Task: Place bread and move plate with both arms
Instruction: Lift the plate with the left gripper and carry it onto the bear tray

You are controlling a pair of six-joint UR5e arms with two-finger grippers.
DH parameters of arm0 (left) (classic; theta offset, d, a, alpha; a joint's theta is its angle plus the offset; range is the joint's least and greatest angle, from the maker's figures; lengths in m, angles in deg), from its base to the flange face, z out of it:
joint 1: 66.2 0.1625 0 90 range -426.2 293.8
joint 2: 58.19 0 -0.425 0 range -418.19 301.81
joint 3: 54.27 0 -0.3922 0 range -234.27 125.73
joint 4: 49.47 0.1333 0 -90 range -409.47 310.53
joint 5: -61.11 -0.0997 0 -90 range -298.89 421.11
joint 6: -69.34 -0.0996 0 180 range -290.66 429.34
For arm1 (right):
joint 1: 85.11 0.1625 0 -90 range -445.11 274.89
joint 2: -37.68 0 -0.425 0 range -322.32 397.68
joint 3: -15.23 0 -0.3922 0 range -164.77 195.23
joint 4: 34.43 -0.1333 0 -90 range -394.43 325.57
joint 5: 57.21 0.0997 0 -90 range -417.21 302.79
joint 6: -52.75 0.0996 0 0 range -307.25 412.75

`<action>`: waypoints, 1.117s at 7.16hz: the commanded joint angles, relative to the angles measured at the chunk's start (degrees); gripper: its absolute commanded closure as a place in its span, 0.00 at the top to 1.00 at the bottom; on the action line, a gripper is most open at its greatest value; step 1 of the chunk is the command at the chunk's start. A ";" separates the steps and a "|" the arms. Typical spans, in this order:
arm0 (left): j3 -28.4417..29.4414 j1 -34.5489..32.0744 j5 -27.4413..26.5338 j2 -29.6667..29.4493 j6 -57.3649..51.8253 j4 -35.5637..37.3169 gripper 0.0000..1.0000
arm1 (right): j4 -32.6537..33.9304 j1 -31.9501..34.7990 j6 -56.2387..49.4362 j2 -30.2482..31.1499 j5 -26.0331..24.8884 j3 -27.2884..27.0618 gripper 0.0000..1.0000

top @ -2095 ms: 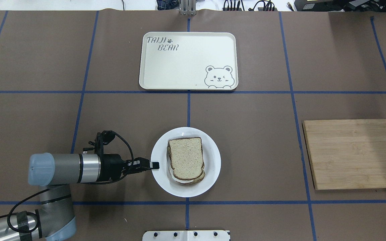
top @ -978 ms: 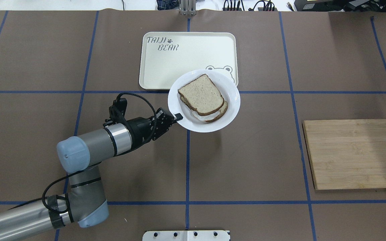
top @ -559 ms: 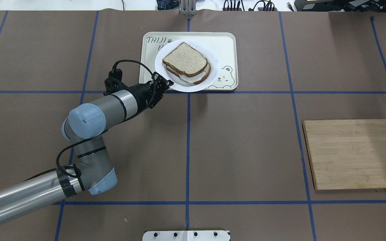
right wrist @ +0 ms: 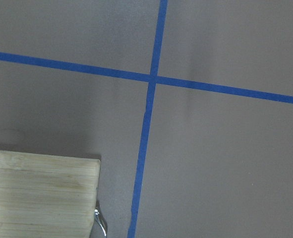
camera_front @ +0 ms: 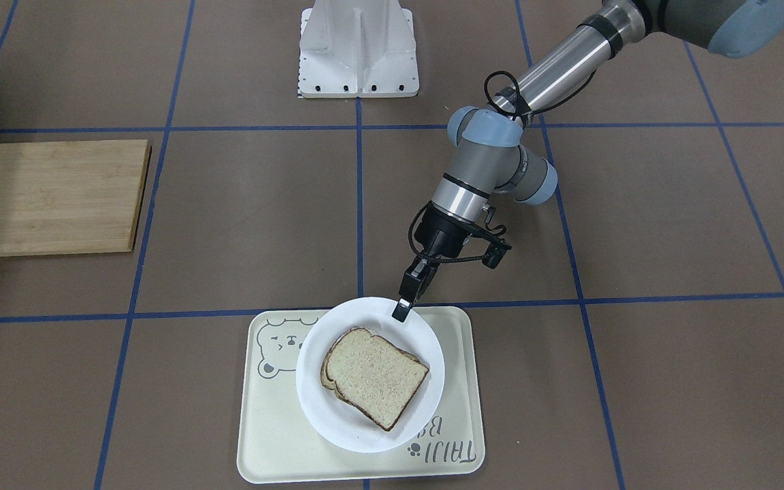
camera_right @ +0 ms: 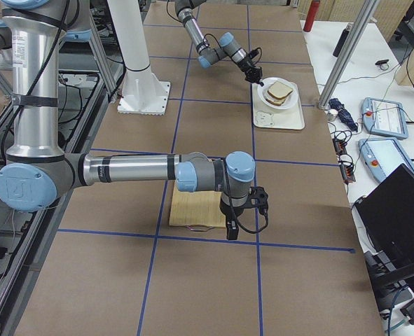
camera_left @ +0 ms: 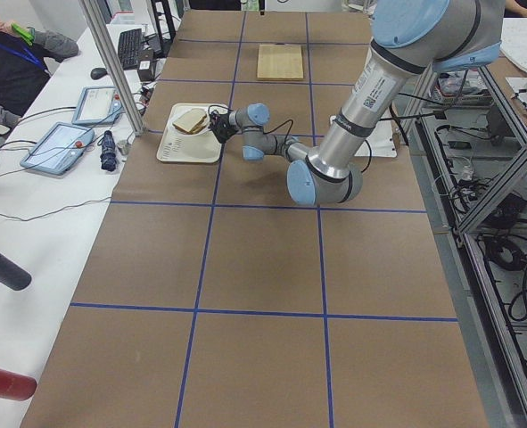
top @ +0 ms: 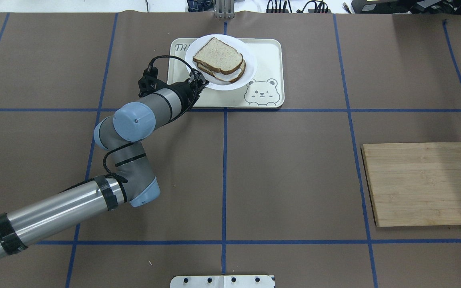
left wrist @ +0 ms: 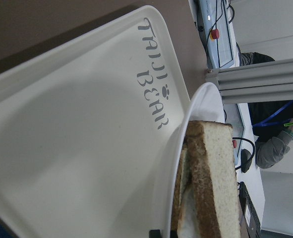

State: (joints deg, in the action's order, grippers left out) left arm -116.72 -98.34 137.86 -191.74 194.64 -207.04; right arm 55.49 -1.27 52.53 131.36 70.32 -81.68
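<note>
The white plate (top: 251, 64) carries the bread (top: 217, 55), a plain slice lying on top of a second slice with white egg showing under it. My left gripper (top: 198, 82) is shut on the plate's near-left rim and holds it over the cream bear-print tray (top: 230, 96). The front view shows the same grip (camera_front: 402, 312) on the plate (camera_front: 365, 318) with the bread (camera_front: 377, 378). The left wrist view shows the plate rim (left wrist: 186, 129) above the tray (left wrist: 87, 148). My right gripper (camera_right: 230, 231) hangs by the wooden board; I cannot tell whether it is open or shut.
A wooden cutting board (top: 422, 184) lies at the table's right side. The white base block (camera_front: 358, 47) stands at the robot's edge. Operators' tablets and gear lie past the table's far edge, behind the tray.
My left gripper has lifted the plate with the bread from the table's near middle and carried it forward over the tray. The plate has turned somewhat along the way.
</note>
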 commanded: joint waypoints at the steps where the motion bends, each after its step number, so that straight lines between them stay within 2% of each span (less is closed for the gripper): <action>1: 6.43 0.05 -0.12 -4.41 0.02 0.33 0.00 | 0.08 0.00 0.04 -0.60 0.00 0.50 1.00; 2: 6.72 0.05 -0.03 -4.69 -0.24 0.33 0.00 | -0.01 0.00 0.04 -0.60 0.00 0.58 1.00; 3: 6.72 0.05 0.06 -4.70 -0.85 0.33 0.11 | -0.01 0.00 0.04 -0.60 -0.09 0.67 1.00; 4: 6.55 0.05 -0.03 -4.61 -1.03 0.42 0.73 | 0.08 0.00 0.04 -0.77 -0.09 0.67 1.00; 5: 5.33 -0.03 0.14 -4.26 -3.90 0.42 0.98 | 0.08 0.00 0.04 -0.95 -0.09 0.76 1.00; 6: 1.49 -0.38 0.84 -1.73 -9.59 0.42 0.99 | 0.08 0.00 0.04 -0.95 -0.09 0.94 1.00; 7: -4.29 -1.60 6.85 1.60 -14.69 1.90 0.99 | 0.08 0.00 0.04 -0.86 0.00 0.94 1.00; 8: -10.18 -3.44 14.22 3.81 -18.74 8.36 0.99 | 0.08 0.00 0.04 -0.86 0.00 0.85 1.00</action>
State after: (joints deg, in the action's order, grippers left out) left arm -120.22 -99.96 144.59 -190.90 181.23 -204.05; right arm 55.57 -1.26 52.58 130.47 70.28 -80.80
